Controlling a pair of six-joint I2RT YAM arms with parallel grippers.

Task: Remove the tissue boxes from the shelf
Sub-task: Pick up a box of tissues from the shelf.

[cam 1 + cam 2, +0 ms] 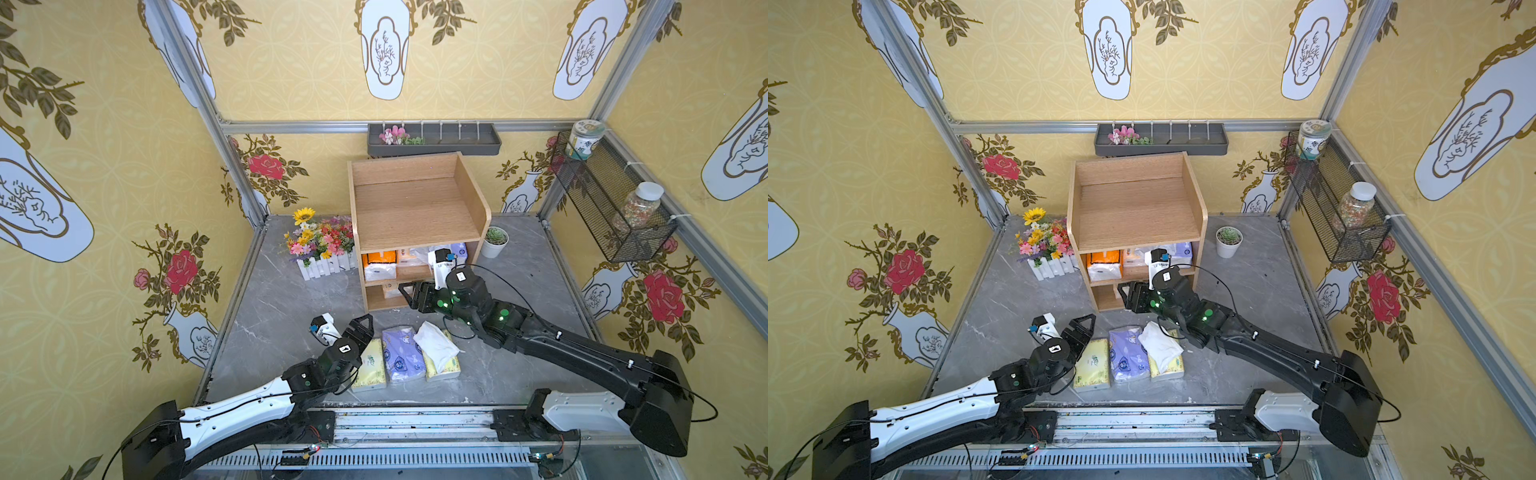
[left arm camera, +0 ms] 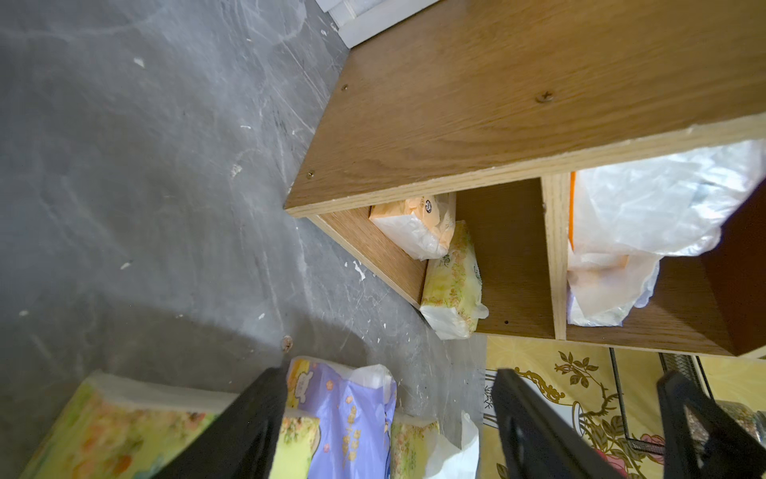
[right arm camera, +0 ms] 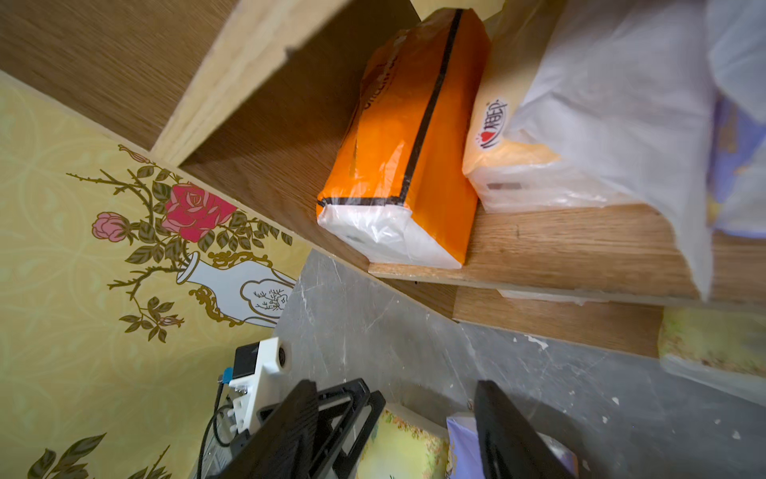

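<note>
In both top views the light-wood shelf point(image 1: 415, 208) point(image 1: 1138, 208) stands at the back of the grey bench point(image 1: 291, 299), with a flower box point(image 1: 322, 249) just beside one side panel and a potted succulent point(image 1: 494, 241) near the other. A wire basket point(image 1: 611, 199) and a wall tray point(image 1: 434, 139) hang well apart from both arms. The right end effector point(image 1: 409, 296) point(image 1: 1127, 293), spread and empty, hovers at the shelf's front, and its wrist hides part of the middle tier; the orange pack point(image 1: 378, 264) lies on that tier just beyond it. The left end effector point(image 1: 360, 332) point(image 1: 1081, 328), also spread and empty, hangs over the bench with the yellow-green pack point(image 1: 370, 365) just beside it. Farther from it in the same row are the lavender pack point(image 1: 401, 353) and then the open pack point(image 1: 440, 353) with white tissue sticking out. In the left wrist view, the lavender pack lies beneath the parted fingers point(image 2: 248, 427). Ahead, the lowest tier holds a pale orange pack point(image 2: 418, 224) and a floral yellow pack point(image 2: 454, 282) jutting past the front edge. In the right wrist view, the orange pack lies ahead of the parted fingers point(image 3: 505, 431), touching a tan pack point(image 3: 510, 157) partly under loose white wrap point(image 3: 621, 124).
</note>
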